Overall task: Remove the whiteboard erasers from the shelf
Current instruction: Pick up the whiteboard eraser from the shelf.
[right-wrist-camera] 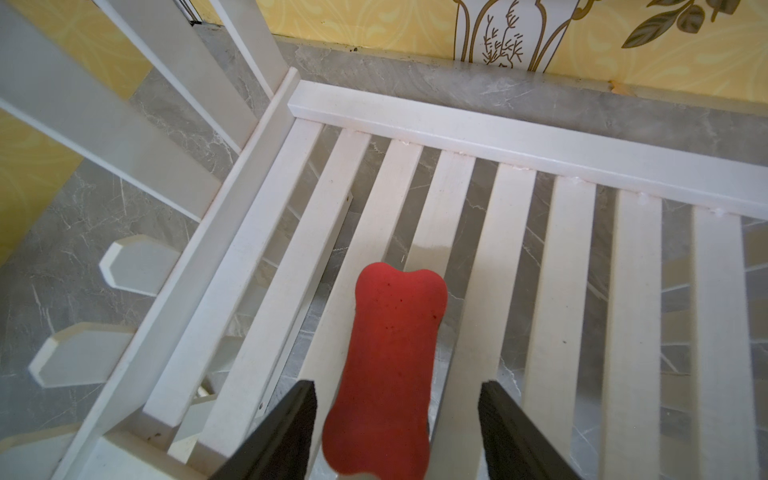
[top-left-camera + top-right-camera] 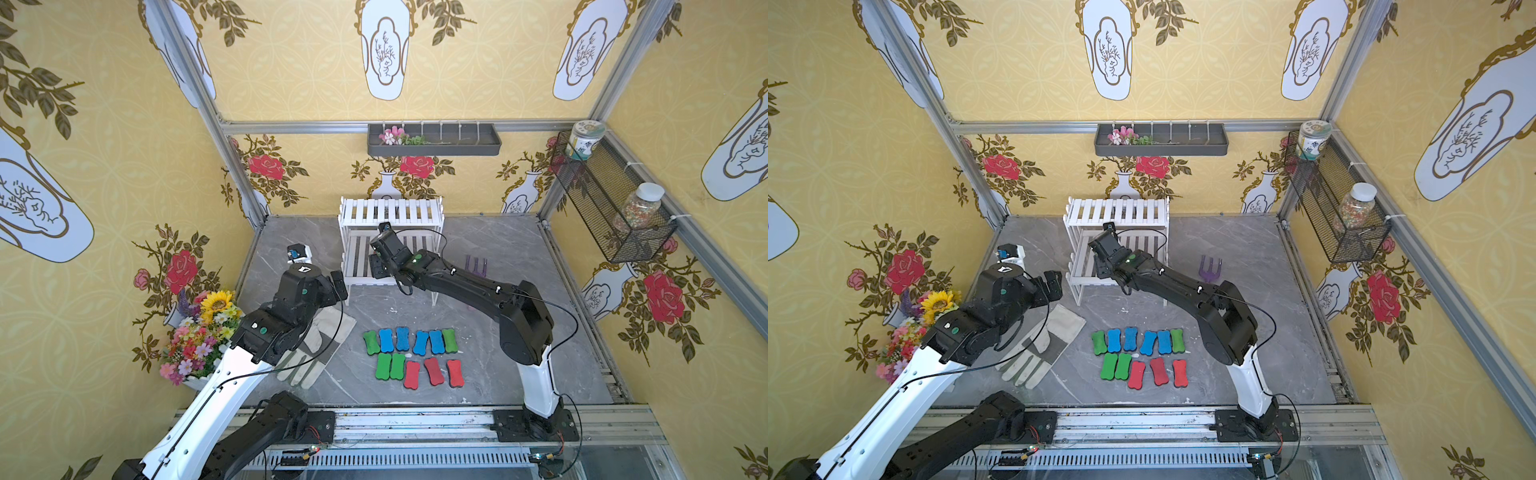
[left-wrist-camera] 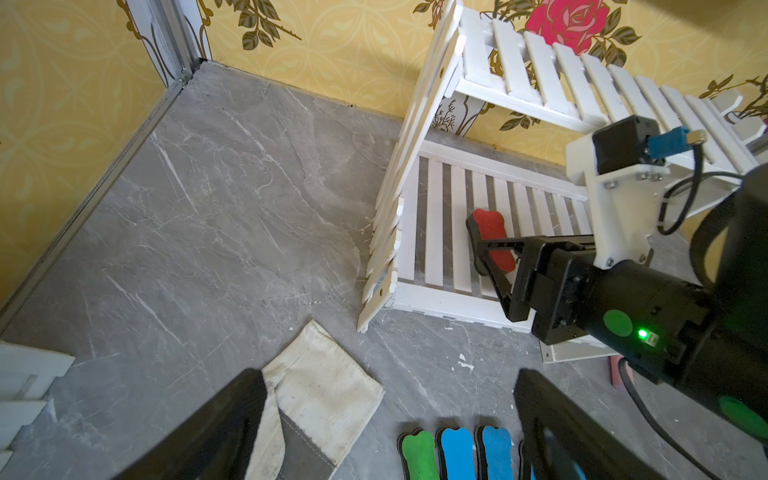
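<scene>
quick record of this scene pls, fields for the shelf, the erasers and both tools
shelf: one red eraser lying on its lower tier
off shelf: eleven erasers in two rows on the table
right tool: open, fingers either side of the red eraser with gaps, not gripping
left tool: open, holding nothing, above the table beside the shelf
left to do: take out the red eraser

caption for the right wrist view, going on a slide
Open right hand straddling a red whiteboard eraser on the lower slats of the white shelf, not yet gripping it.
</scene>
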